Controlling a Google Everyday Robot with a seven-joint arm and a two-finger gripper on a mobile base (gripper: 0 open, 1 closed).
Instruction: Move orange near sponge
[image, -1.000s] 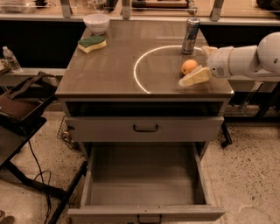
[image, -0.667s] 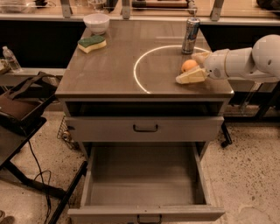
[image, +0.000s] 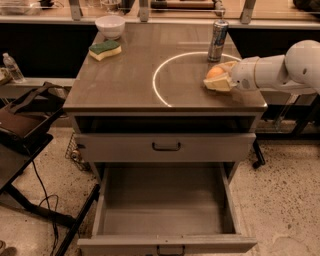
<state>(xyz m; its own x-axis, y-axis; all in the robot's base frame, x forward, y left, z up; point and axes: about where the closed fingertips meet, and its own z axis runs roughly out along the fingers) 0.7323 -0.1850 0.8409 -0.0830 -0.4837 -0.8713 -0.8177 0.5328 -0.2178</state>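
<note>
Yellow-padded, the gripper (image: 217, 77) was clamped on the orange (image: 214, 72) at 3 o'clock, likely for carrying. The sponge (image: 105, 49) was seen at 10 o'clock.

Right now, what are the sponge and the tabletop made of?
The sponge looks like soft pale yellow foam with a rough dark green scouring top. The tabletop looks like brushed metal, dull with a soft sheen, though it could be laminate. The gripper is at the orange, near the drink can.

gripper (image: 218, 80) at table (image: 135, 75) right edge hides orange (image: 215, 72) underside; arm (image: 280, 72) cropped right.
</note>
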